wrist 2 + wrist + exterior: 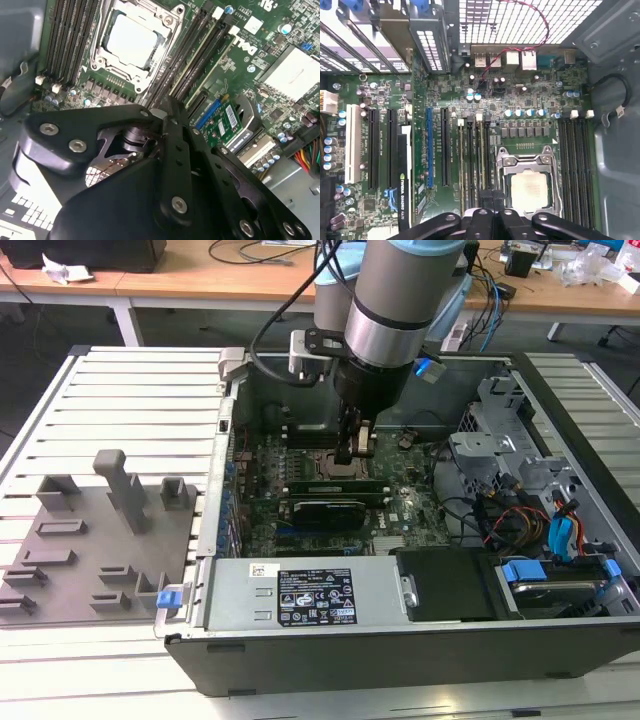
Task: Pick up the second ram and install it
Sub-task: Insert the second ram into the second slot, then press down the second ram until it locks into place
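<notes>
One gripper [352,453] over motherboard [530,95]; one CPU socket [530,187].

Open computer case [400,640] on slatted table [130,400], grey fixture [90,540] beside.

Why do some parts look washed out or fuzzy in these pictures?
In the second wrist view, glare whitens the CPU socket and the close gripper looks soft; in the first wrist view, bright light through the case grille bleaches it.

One open computer case [400,630], one CPU socket [530,182], one pincer [352,452].
</notes>
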Available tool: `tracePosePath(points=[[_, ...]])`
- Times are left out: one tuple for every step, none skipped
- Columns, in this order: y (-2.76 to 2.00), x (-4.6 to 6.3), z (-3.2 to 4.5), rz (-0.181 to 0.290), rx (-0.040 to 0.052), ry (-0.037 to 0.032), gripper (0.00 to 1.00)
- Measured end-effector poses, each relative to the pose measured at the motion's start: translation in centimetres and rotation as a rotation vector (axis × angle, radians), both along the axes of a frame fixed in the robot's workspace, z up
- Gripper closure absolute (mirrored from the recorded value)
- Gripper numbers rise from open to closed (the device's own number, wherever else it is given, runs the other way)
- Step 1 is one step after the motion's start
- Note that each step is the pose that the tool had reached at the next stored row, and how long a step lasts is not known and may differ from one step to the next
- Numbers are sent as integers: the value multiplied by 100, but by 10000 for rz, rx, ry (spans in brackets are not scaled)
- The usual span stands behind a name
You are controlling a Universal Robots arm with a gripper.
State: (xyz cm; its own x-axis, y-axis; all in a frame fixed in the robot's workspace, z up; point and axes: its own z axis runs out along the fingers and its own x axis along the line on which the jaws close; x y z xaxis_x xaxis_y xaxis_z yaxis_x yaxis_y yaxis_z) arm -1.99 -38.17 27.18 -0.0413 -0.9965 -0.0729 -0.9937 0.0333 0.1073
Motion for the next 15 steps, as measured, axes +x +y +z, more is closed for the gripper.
tracePosePath(points=[[0,0,2,0,-3,0,89],[0,0,2,0,-2,1,89],[0,0,2,0,-2,0,89],[0,0,2,0,-2,1,89],[0,0,2,0,-2,1,89],[0,0,3,0,-2,0,89],[0,0,3,0,-2,1,89],[0,0,3,0,-3,1,89],[0,0,3,0,-2,1,89],[0,5,3,0,-2,1,89],[-1,16,2,-1,-4,3,89],[0,74,-6,0,-6,23,89],[0,165,-23,0,-10,77,89],[-1,272,-55,0,-14,121,89],[-1,368,-102,-1,-14,130,89]])
